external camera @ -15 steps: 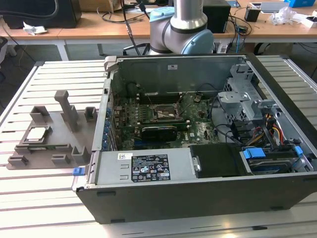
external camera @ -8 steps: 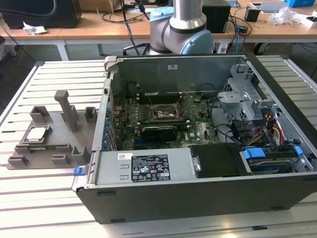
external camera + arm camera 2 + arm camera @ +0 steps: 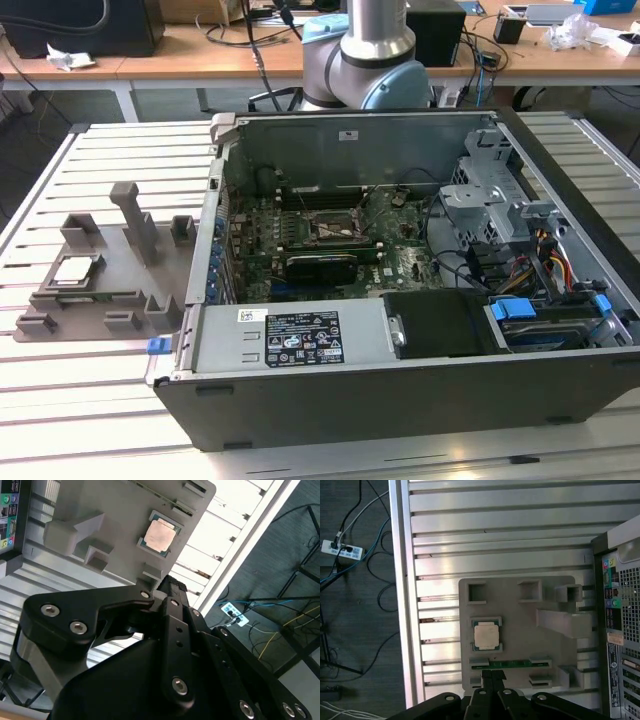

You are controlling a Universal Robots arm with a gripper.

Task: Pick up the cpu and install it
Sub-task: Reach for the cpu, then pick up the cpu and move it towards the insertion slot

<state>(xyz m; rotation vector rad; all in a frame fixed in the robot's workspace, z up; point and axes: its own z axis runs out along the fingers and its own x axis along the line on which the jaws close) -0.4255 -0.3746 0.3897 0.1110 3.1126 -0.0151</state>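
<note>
One gripper (image 3: 492, 675), jaws pressed together and empty, hangs over the edge of the grey fixture tray (image 3: 520, 645). The cpu (image 3: 486, 635) lies flat in its tray recess on the tabletop (image 3: 510, 530), outside the computer case (image 3: 400, 420). Sound pick, judged: centre over chip, square to its edges.

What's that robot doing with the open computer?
A robot arm is meant to put a cpu into the open computer case. The cpu lies in a grey holder tray beside the case, not picked up yet. The arm's tool hangs above the tray, close to the cpu.
</note>
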